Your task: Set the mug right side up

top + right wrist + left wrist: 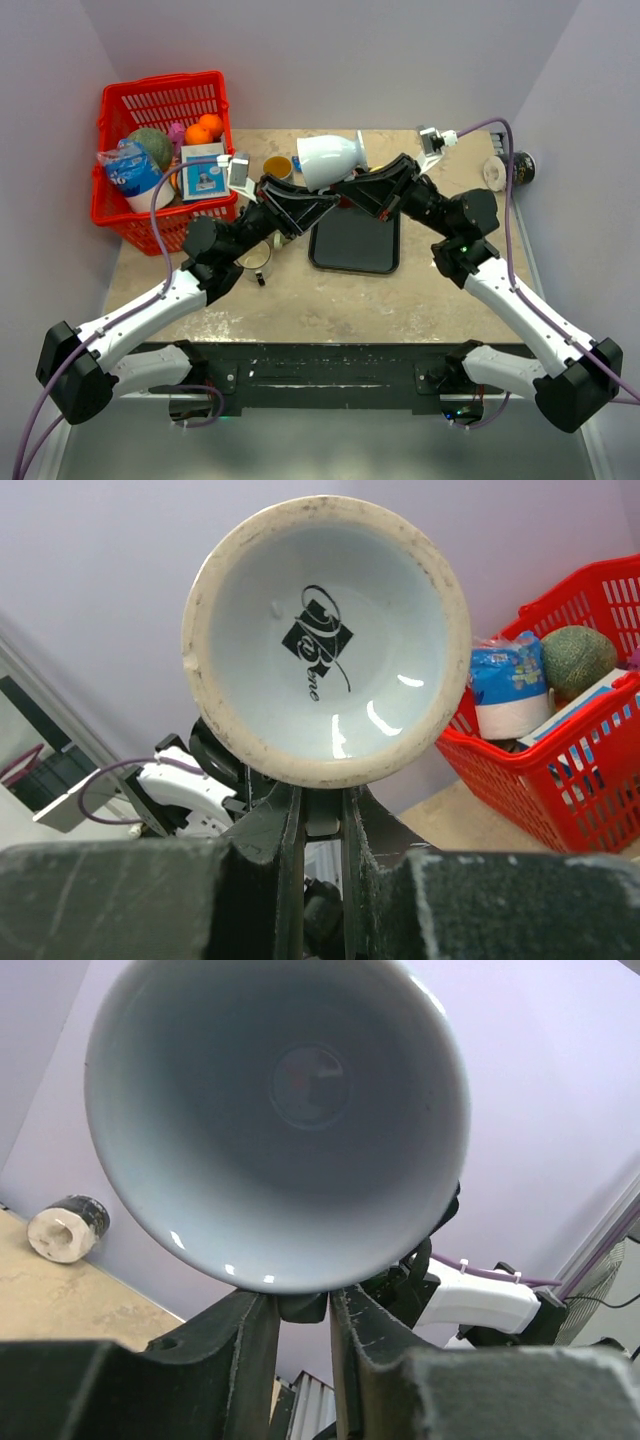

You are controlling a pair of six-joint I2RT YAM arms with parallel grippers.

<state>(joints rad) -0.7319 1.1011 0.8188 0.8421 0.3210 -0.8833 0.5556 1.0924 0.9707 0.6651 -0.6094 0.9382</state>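
Observation:
The white mug (330,157) lies on its side in the air above the far middle of the table, its mouth to the left and its base to the right. My left gripper (315,200) is shut on the handle under the mug. The left wrist view looks into the mug's open mouth (280,1110), with the fingers (240,1360) pinching the handle below the rim. My right gripper (347,192) is shut on the same handle from the other side. The right wrist view shows the mug's base (325,640) with a black logo.
A red basket (110,215) with oranges, a melon and packets stands at the back left. A black tray (355,240) lies under the mug. A yellow cup (278,167) and a metal cup (255,257) stand near the left arm. A roll (497,172) in a dark wrapper lies on its side at the back right.

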